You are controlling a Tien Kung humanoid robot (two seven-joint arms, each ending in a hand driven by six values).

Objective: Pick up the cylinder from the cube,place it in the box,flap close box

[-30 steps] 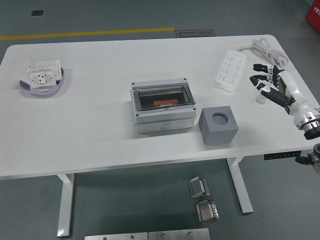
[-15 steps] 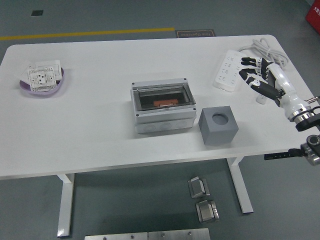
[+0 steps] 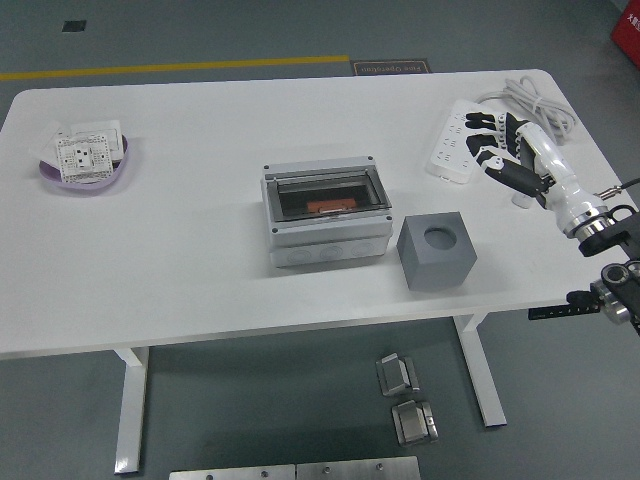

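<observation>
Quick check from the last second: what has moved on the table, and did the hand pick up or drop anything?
The right hand moved: it travelled left and further from the robot, and now hangs over the power strip, fingers spread, holding nothing. Nothing was grasped or released. The box, the grey cube and the purple dish stayed put.

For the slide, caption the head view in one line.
Right hand open above the power strip, beside the empty grey cube and closed box holding an orange piece.
</observation>
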